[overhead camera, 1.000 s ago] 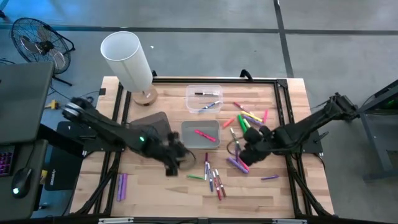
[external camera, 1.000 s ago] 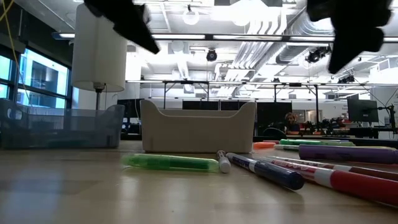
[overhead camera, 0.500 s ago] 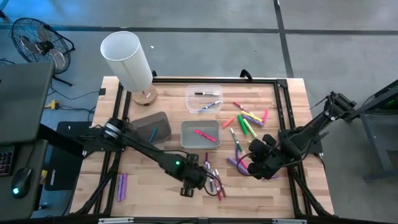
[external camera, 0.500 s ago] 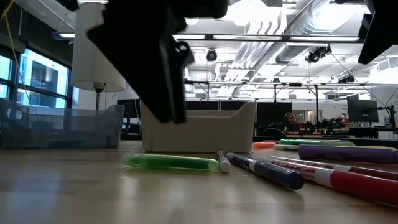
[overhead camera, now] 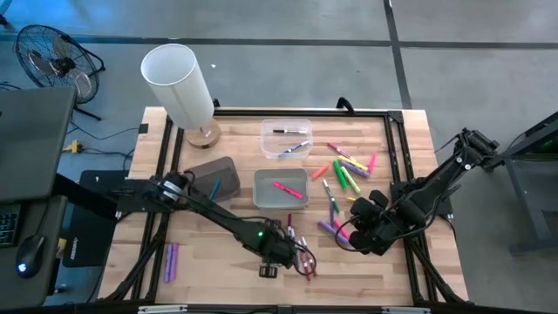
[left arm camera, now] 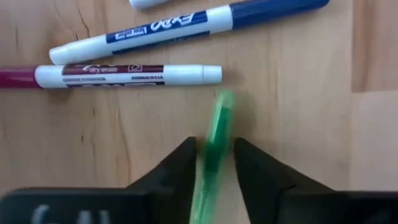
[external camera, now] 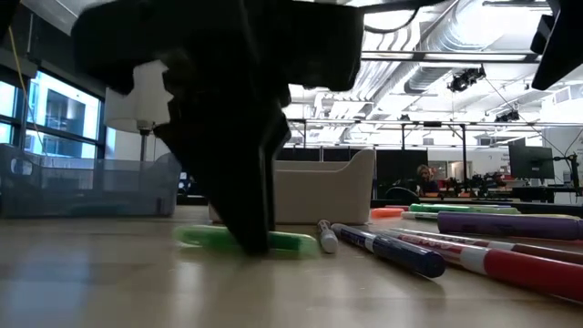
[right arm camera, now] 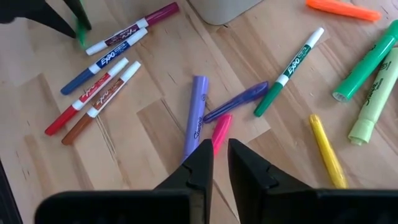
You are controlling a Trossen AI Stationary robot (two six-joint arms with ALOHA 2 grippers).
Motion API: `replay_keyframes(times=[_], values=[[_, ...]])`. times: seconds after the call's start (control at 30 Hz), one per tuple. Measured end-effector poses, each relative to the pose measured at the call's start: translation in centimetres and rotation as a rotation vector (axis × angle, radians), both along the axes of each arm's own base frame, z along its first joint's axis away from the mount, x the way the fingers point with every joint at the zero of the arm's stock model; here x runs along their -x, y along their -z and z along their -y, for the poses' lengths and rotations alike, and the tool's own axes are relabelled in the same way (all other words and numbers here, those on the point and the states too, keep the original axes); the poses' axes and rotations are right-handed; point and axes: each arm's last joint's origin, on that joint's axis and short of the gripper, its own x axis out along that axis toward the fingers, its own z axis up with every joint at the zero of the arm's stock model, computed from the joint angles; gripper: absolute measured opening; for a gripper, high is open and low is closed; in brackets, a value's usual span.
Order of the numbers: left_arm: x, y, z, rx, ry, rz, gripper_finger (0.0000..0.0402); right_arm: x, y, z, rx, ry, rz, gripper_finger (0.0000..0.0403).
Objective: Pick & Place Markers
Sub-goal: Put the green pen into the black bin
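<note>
Markers lie scattered on the wooden table: a green marker [left arm camera: 216, 134] beside several white-bodied ones [overhead camera: 301, 249], and a bright cluster [overhead camera: 344, 174] farther back. My left gripper [overhead camera: 281, 251] is down at the table, closing on the green marker [external camera: 296, 241]. My right gripper [right arm camera: 221, 158] hovers shut, with only a slit between its fingers, above a purple marker [right arm camera: 196, 115] and a pink one [right arm camera: 219, 132]; it holds nothing. One pink marker [overhead camera: 288, 189] lies in a beige bin [overhead camera: 261, 196]. My left gripper has the green marker's two long sides [left arm camera: 214, 155] between its fingers, about at the marker's middle [external camera: 273, 241]. The fingers come steeply from above and stand across it. The marker lies flat on the table, its free end [left arm camera: 224, 102] reaching out ahead of the fingertips.
A clear container [overhead camera: 266, 150] with markers stands behind the beige bin. A white lamp [overhead camera: 179, 83] is at the far left, a grey box [overhead camera: 216, 177] in front of it. A purple marker [overhead camera: 172, 262] lies near the front left.
My left gripper has swung from beside the beige bin toward the table's near edge and right, tipping down onto the green marker. My right gripper has drifted a little toward the near edge. No marker has moved.
</note>
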Motion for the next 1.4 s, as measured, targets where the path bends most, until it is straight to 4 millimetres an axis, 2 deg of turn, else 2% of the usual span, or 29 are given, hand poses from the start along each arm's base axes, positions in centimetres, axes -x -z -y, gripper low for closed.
replay_keyframes(times=[0.17,0.3,0.47,0.53,0.63,0.73,0.8,0.9,0.97,1.13,1.2,1.4], values=[[0.4,0.1,-0.2,-0.022,-0.011,-0.041,0.0023,0.0,0.0,0.0,0.001,0.001,0.002,0.004],[0.7,0.1,-0.2,-0.029,-0.01,-0.067,0.0025,0.0,0.0,0.0,0.005,0.001,0.003,0.0041],[2.2,-1.3,0.6,-0.019,0.031,-0.098,0.0027,0.0,0.0,0.0,0.013,0.002,0.009,0.0046],[3.0,-2.7,0.7,-0.01,0.053,-0.119,0.0026,0.0,0.0,0.0,0.014,0.002,0.007,0.0048],[4.1,-5.7,0.3,0.028,0.09,-0.103,0.0026,0.0,-0.1,0.0,0.014,0.001,0.007,0.0048],[5.7,-7.6,-0.6,-0.017,0.105,-0.148,0.0025,0.0,-0.1,0.1,0.011,0.01,0.012,0.0046],[6.2,-9.4,-1.5,-0.038,0.099,-0.096,0.0025,-0.1,-0.1,0.0,0.006,0.011,0.02,0.0046],[9.0,-11.6,-3.5,-0.108,0.079,-0.08,0.0025,-0.3,-0.1,0.0,-0.004,0.019,0.035,0.0048],[10.3,-12.3,-5.0,-0.116,0.036,-0.032,0.0025,-0.6,-0.2,0.1,-0.016,0.029,0.05,0.0047],[15.5,-12.7,-9.8,-0.134,-0.123,0.023,0.0028,-1.3,-0.4,0.5,-0.045,0.063,0.086,0.004],[17.3,-12.2,-11.7,-0.128,-0.176,0.035,0.0028,-1.7,-0.4,0.7,-0.053,0.08,0.096,0.0037],[20.7,-10.3,-16.4,-0.08,-0.286,0.085,0.0029,-2.7,-0.6,1.7,-0.077,0.138,0.133,0.0035]])
